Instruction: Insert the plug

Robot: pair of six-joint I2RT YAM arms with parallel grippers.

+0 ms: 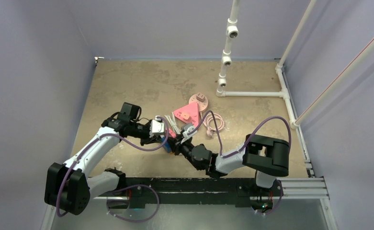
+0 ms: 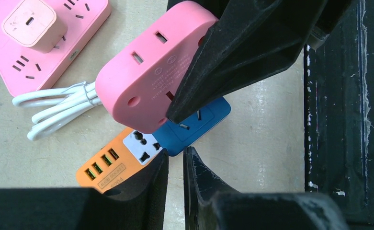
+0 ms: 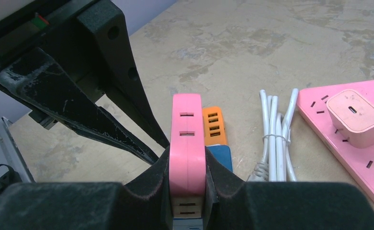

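Lavender walls [image 1: 41,57] close in a mottled tan table [image 1: 141,81], with a white pipe frame [image 1: 227,57] standing at its far right. Both arms meet near the middle.

The right pincer [image 3: 188,167] is clamped on a pink adapter [image 3: 187,129], a finger pressed to each broad face, so that its narrow edge faces the right wrist camera. From the left wrist the adapter overlaps an orange-and-white socket block [image 2: 108,165] and a blue block [image 2: 199,122], which lie side by side on the table. Whether it touches them I cannot tell.

The left pincer [image 2: 176,155] is in the air above these blocks. Its fingers are nearly together, with only a thin slit between them and nothing visible in it.

A bundled white cable [image 2: 55,108] lies near the blocks. Beyond it is a pink triangular power strip [image 2: 79,28] with a pale pink charger [image 2: 31,24] plugged into it. Farther back lie a round pink piece [image 1: 199,100] and a coiled pink cord [image 1: 214,123].
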